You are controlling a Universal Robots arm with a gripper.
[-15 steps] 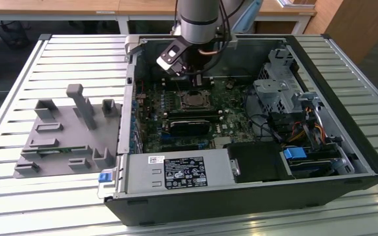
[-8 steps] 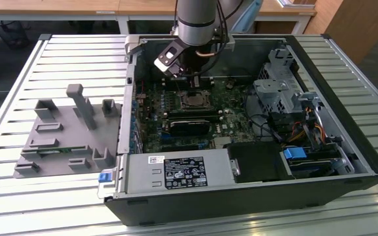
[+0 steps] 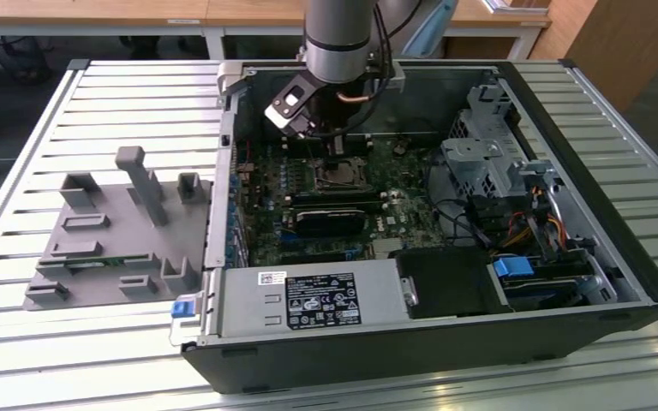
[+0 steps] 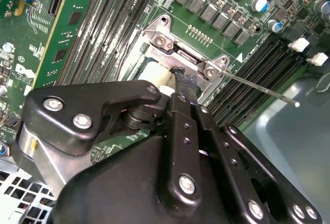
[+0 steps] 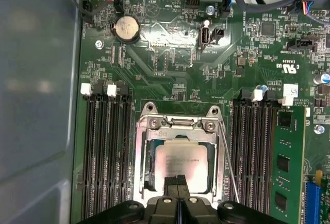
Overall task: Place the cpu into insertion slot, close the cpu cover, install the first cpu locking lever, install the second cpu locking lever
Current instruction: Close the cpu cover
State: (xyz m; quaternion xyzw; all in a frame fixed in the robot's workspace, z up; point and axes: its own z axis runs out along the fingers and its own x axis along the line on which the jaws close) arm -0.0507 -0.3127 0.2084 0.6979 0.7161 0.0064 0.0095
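memory slots (image 5: 105, 152), long and black, flank the insertion slot (image 3: 338, 175) on two sides in the first wrist view. a green module (image 5: 286, 162) stands past one bank and a round silver battery (image 5: 127, 29) sits farther off on the green board (image 5: 170, 79). in the exterior view the arm (image 3: 335, 34) drops into an open black case (image 3: 637, 274), with a metal drive cage (image 3: 478, 163) on the exterior view's right of the board. a grey plastic fixture (image 3: 112, 231) lies outside on the slatted table (image 3: 32, 128). the cpu (image 5: 181, 161), flat and silvery-beige, lies in the insertion slot. it shows through the window of the thin silver cover (image 5: 142, 152), which lies flat around it. a thin wire lever (image 5: 228, 157) runs beside the cover, angling away from it. the gripper (image 5: 178, 181) is clenched, its black fingers pressed together on nothing. its tips hang over the cpu's edge, and in the second wrist view the tip (image 4: 183, 79) is at the cover's rim. i cannot tell whether it touches.
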